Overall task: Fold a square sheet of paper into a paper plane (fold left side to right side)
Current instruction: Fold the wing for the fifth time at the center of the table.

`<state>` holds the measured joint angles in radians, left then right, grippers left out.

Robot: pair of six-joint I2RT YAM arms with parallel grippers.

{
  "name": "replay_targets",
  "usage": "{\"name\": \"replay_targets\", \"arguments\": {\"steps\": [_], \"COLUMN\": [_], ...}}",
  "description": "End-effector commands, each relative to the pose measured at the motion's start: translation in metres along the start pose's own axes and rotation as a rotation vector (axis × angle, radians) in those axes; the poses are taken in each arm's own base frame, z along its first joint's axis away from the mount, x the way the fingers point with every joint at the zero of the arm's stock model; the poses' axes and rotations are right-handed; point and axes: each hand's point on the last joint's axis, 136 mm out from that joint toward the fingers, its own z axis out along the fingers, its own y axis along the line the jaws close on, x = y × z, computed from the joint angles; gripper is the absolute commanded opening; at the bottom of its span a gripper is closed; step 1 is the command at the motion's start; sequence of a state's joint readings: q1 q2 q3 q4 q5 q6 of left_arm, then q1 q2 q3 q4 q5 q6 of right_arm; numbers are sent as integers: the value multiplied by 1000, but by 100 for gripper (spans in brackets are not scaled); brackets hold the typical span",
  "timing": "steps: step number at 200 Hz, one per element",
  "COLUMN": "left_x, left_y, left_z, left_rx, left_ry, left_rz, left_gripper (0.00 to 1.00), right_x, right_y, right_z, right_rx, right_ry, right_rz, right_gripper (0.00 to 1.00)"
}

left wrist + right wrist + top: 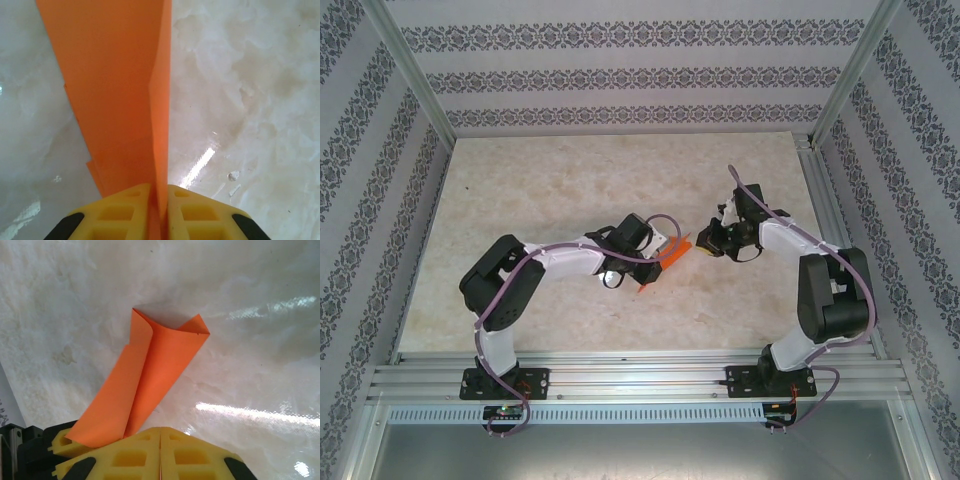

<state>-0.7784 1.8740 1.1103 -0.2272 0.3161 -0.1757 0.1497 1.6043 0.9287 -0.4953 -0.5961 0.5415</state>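
Left fingers (137, 202) clamp the folded orange paper (115, 90) over the counter (250, 100); right fingers (145, 442), closed, meet its near end, grip unclear.

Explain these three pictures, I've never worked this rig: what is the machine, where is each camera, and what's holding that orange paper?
The machine is two robot arms bolted at the near edge of the table, seen from above in the overhead picture. The other two pictures come from cameras on the wrists, looking past yellow fingers. The left gripper is shut on the folded orange paper. The right gripper is shut beside the paper; whether it pinches it is unclear.
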Motion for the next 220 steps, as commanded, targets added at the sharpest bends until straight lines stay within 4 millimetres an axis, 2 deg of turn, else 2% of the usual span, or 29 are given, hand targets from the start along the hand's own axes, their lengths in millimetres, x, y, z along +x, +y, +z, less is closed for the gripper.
{"name": "replay_targets", "arguments": {"steps": [1, 25, 96, 137, 171, 220], "left_x": [0, 4, 7, 1, -3, -6], "left_y": [-3, -4, -2, 0, 0, 0], "left_z": [8, 13, 23, 16, 14, 13], "left_rx": [81, 107, 160, 161, 161, 162], "left_ry": [-9, 16, 38, 23, 15, 16], "left_rz": [-39, -45, -83, -92, -93, -93], "left_gripper": [15, 15, 14, 14, 14, 14], "right_x": [-2, 0, 3, 2, -6, -24], "right_y": [0, -3, 4, -21, -29, -37], "right_z": [12, 19, 19, 21, 30, 43], "right_rx": [-25, -28, -44, 15, 32, 48], "right_ry": [-4, 9, 19, -11, -18, -56], "right_rz": [-14, -17, -57, 24, 46, 72], "right_gripper": [6, 5, 5, 4, 0, 0]}}
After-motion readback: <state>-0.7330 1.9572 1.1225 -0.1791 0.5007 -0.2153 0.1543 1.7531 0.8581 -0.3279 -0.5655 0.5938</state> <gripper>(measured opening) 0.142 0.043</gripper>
